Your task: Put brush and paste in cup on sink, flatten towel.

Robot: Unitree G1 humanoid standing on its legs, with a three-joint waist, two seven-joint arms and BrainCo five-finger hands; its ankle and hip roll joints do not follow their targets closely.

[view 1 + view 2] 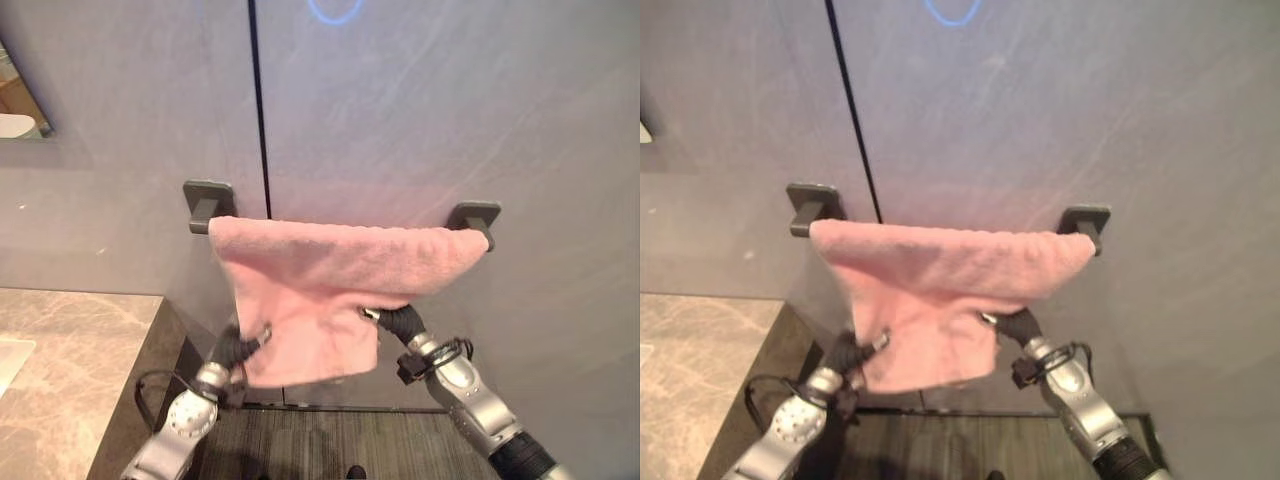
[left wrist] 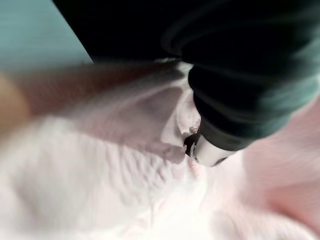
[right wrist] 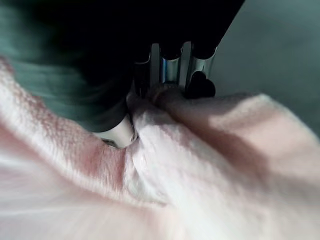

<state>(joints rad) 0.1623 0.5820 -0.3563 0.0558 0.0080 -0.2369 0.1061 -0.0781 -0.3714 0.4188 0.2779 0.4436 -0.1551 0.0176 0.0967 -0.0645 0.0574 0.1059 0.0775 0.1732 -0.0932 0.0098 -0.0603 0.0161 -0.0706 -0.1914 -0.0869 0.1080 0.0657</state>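
A pink towel [image 1: 330,265] hangs over a bar between two dark wall brackets [image 1: 207,202], bunched and uneven, its long flap drooping at the left and middle. My left hand [image 1: 232,350] is at the flap's lower left edge, thumb [image 2: 210,150] pressed on the cloth and fingers behind it. My right hand [image 1: 400,322] reaches up under the towel's right part. There its thumb presses on the front of the cloth, with the fingers [image 3: 200,75] behind it.
A beige marble counter [image 1: 70,370] lies at the lower left, with a white sink rim [image 1: 8,360] at its edge. The grey wall has a dark vertical seam [image 1: 260,100]. Dark ribbed floor [image 1: 330,440] shows below the towel.
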